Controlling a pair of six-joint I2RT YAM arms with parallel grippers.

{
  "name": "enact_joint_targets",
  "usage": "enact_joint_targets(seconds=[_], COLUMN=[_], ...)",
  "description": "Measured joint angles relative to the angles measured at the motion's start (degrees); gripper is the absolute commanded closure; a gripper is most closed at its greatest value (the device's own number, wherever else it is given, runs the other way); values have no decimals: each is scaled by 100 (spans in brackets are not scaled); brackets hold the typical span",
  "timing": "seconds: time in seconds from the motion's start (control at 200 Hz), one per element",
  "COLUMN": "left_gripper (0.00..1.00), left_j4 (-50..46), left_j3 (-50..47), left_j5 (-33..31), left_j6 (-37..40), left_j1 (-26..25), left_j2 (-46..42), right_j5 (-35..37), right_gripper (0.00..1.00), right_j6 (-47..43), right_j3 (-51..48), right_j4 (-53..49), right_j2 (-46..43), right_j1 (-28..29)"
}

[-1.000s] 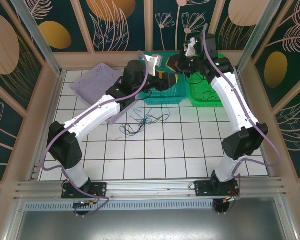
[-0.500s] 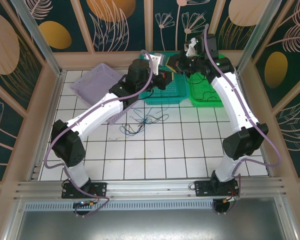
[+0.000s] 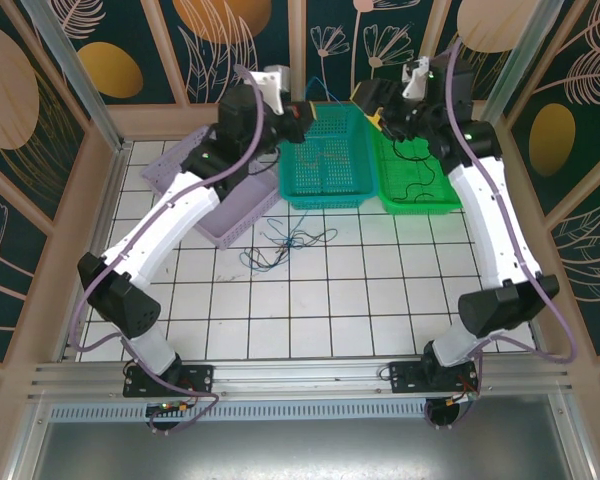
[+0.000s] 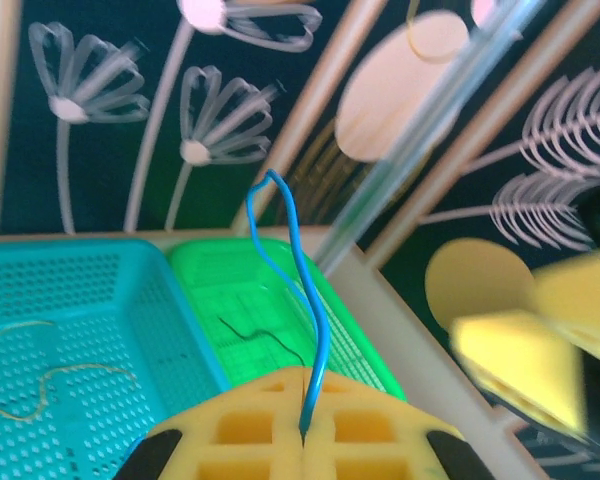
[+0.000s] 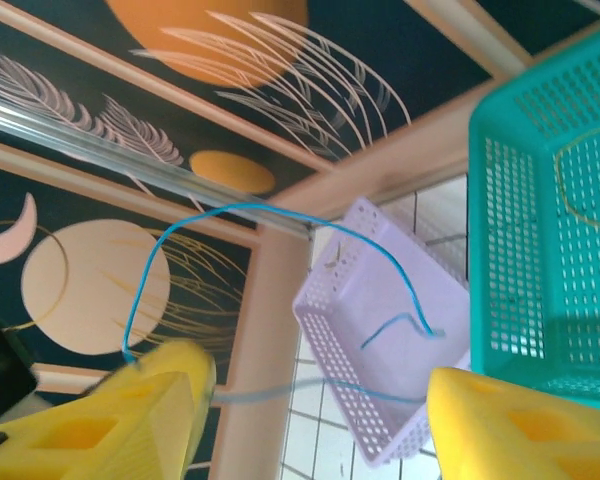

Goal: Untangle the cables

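3 baskets [image 3: 325, 203], 2 arms [image 3: 170, 225], sev. thin cables [image 3: 285, 243]

**Top external:** fixed high behind the arm bases, looking down and forward across the whole table [image 3: 310, 300] to the back wall [image 3: 250, 50]; a distant view.

**Left wrist:** close-up from just behind the left fingers [image 4: 240, 430], facing right and upward over the teal basket [image 4: 100, 300] and green basket [image 4: 205, 280] to the wall.

**Right wrist:** close-up between the right fingers [image 5: 160, 400], rolled, facing left over the teal basket [image 5: 540, 250] and lilac basket [image 5: 350, 290] to the wall.

**Overlap:** the teal basket [image 3: 340, 185] lies in all three views, and the blue cable [image 4: 290, 260] [image 5: 230, 212] in both wrist views.
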Motion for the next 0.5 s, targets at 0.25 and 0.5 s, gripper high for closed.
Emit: enact_joint_targets(seconds=[0.25,0.5], left_gripper=[100,100], left_j4=[-918,-1154], left_j3=[1296,1882], left_j5=[-352,-608], left_j6=[-26,-24], left_j1=[966,1832], left_j2=[33,295], right_j5=[125,125], right_gripper=[37,37], right_j6=[-87,-90], right_j3=[-774,-1451], right_j4=[511,632], right_j2=[-750,-811], right_j1=[0,24])
